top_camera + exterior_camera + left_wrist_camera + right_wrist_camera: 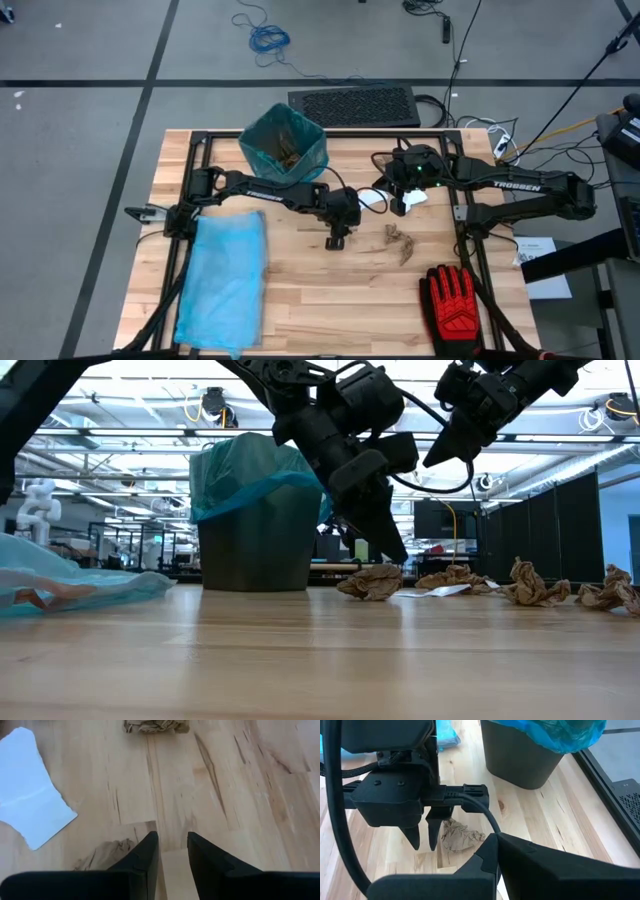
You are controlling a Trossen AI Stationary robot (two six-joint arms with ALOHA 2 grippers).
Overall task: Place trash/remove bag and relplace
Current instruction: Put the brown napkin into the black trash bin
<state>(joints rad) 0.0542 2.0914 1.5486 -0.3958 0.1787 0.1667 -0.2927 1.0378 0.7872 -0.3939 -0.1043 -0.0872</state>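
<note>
L gripper [336, 242] hangs low over mid worktop [300, 300], jaws pointing down w/ a narrow gap, nothing between them; in L wrist view bare wood shows thru the gap. One brown crumpled scrap [460, 839] lies on the wood just beside the jaw tips, not gripped; whether a tip touches it, can't tell. R gripper [405, 203] is up off the worktop, right of the L one, jaws together, w/ a white scrap [415, 197] showing at its tip; can't tell if it's clamped on it. Trash bin [284, 145] w/ teal liner bag sits at the far edge of the worktop, betw the arm bases, upright; brown scraps visible inside. More brown scraps [398, 241] lie on the wood right of the L gripper, near the R arm; low view shows several in a row [530, 585] along the worktop plus a flat white piece [432, 591] among them. L wrist view also catches a torn white sheet [30, 800] flat on the wood and another brown scrap [156, 725] farther off. Spare blue bag [224, 282] lies flat on the L side of the worktop. Red-and-black glove [458, 303] lies at the near R corner, well apart from both grippers.
</note>
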